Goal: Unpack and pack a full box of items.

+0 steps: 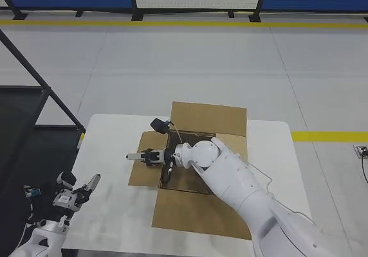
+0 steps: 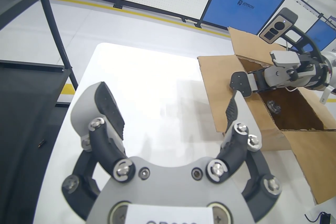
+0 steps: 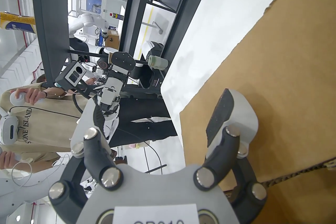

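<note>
The cardboard box [image 1: 238, 145] sits open on the white desk [image 1: 110, 144], a little toward 3 o'clock of its middle, with the flaps folded outward. The far flap [image 1: 210, 119] at 12 o'clock leans up and away, and the near flap [image 1: 197, 215] at 6 o'clock sticks out above the desk. The side flap [image 1: 144, 172] at 9 o'clock slopes down toward the desk.

The right arm comes in from 5 o'clock across the box opening. The right hand [image 1: 136, 156] points toward 9 o'clock and hangs over that side flap, close above the cardboard. Its own wrist view shows the right hand [image 3: 161, 104] released: its fingers [image 3: 220, 112] are spread wide with nothing between them, and brown cardboard is just beyond.

The left hand [image 1: 80, 182] is at the desk's 8 o'clock edge, well apart from the box, and faces toward 1 o'clock. It is released too. In its wrist view the left hand [image 2: 170, 93] hovers over bare desk, its fingers [image 2: 109, 107] set far apart and holding nothing. That view also shows the right hand [image 2: 240, 83] over the box's edge. A small item [image 2: 273, 106] lies on the dark box floor below the right arm; what it is I cannot tell.

A black rack [image 1: 42, 96] stands off the desk at 9 to 10 o'clock.
</note>
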Controlling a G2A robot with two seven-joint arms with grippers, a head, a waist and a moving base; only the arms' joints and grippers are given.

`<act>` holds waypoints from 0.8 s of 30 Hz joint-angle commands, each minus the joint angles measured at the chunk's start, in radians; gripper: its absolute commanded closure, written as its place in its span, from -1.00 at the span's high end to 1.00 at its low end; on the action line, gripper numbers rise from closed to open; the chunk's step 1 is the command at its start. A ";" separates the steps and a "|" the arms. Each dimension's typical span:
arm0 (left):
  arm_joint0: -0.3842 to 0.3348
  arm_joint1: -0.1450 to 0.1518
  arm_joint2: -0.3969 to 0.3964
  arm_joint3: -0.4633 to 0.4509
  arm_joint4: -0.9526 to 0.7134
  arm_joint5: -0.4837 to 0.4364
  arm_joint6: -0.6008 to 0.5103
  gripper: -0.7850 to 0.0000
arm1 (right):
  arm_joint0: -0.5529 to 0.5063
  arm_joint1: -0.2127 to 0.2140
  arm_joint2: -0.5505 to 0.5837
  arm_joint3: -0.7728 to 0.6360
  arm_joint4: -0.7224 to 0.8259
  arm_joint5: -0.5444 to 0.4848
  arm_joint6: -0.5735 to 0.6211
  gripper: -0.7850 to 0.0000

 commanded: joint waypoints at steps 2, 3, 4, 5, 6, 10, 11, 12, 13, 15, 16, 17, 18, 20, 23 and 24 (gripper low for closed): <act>-0.002 -0.001 0.000 0.001 0.002 -0.003 -0.003 1.00 | 0.003 -0.004 0.002 0.007 -0.012 0.004 0.003 1.00; -0.002 -0.001 -0.001 0.002 0.002 -0.004 -0.003 1.00 | 0.005 -0.005 0.002 0.012 -0.020 0.013 0.010 1.00; -0.002 -0.001 -0.001 0.002 0.002 -0.004 -0.004 1.00 | 0.006 -0.006 0.001 0.014 -0.026 0.020 0.015 1.00; -0.002 -0.002 -0.001 0.002 0.001 -0.003 -0.005 1.00 | 0.009 -0.008 0.000 0.016 -0.034 0.029 0.016 1.00; -0.002 -0.002 -0.001 0.002 0.000 -0.005 -0.005 1.00 | 0.009 -0.010 0.000 0.018 -0.040 0.032 0.013 1.00; -0.001 -0.003 -0.001 0.002 0.001 -0.005 -0.008 1.00 | 0.012 -0.012 0.011 0.024 -0.040 0.021 0.017 1.00; -0.001 -0.003 0.000 0.001 0.001 -0.007 -0.008 1.00 | 0.015 -0.011 0.020 0.024 -0.028 0.008 0.024 1.00; -0.002 -0.004 0.001 -0.001 0.001 -0.008 -0.009 1.00 | 0.018 -0.010 0.029 0.025 -0.019 -0.004 0.030 1.00; -0.002 -0.004 0.002 -0.003 0.003 -0.008 -0.010 1.00 | 0.022 -0.008 0.036 0.026 -0.014 -0.020 0.033 1.00; -0.003 -0.005 0.002 -0.011 0.004 -0.013 -0.009 1.00 | 0.028 -0.001 0.056 0.022 0.009 -0.064 0.039 1.00; -0.003 -0.005 0.002 -0.014 0.004 -0.016 -0.009 1.00 | 0.029 0.003 0.066 0.021 0.018 -0.085 0.045 1.00; -0.004 -0.005 0.002 -0.019 0.005 -0.019 -0.009 1.00 | 0.034 0.006 0.074 0.019 0.027 -0.101 0.049 1.00; -0.006 -0.005 0.001 -0.028 0.007 -0.025 -0.010 1.00 | 0.039 0.014 0.091 0.019 0.044 -0.132 0.060 1.00; -0.009 -0.005 -0.001 -0.046 0.007 -0.033 -0.009 1.00 | 0.047 0.026 0.113 0.016 0.066 -0.163 0.075 1.00; -0.012 -0.003 -0.012 -0.097 0.020 -0.047 -0.008 1.00 | 0.058 0.052 0.154 0.016 0.100 -0.223 0.093 1.00; -0.014 -0.003 -0.017 -0.120 0.024 -0.053 -0.008 1.00 | 0.062 0.062 0.169 0.017 0.110 -0.242 0.095 1.00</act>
